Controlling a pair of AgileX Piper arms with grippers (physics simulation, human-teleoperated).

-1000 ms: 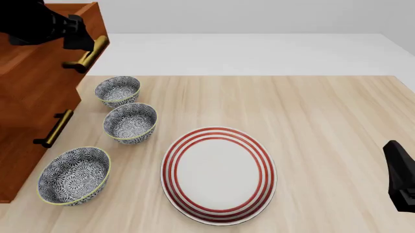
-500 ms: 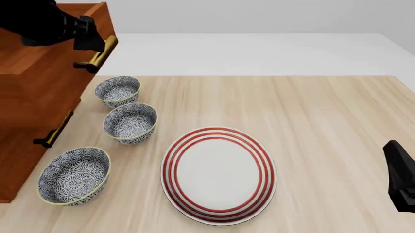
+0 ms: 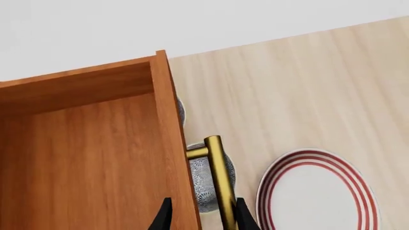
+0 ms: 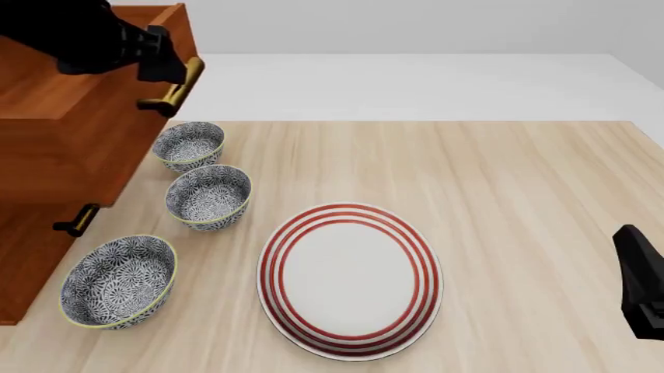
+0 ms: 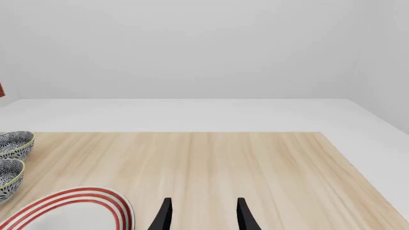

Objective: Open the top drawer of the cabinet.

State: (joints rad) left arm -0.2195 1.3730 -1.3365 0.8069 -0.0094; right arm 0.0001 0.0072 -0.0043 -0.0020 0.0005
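One top drawer [image 4: 73,85] slid rightward, brass handle [image 3: 221,179] lengthwise between left fingers [image 3: 164,218], right fingers [image 5: 244,215] apart

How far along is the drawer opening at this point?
Well underway. Done: the top drawer already juts out from the cabinet, over the bowls, its bare inside showing in the left wrist view. In hand: the left gripper sits around the brass handle. Left: any remaining pull, then release; the frames do not show the drawer's full travel. The right gripper is open, idle above the table.
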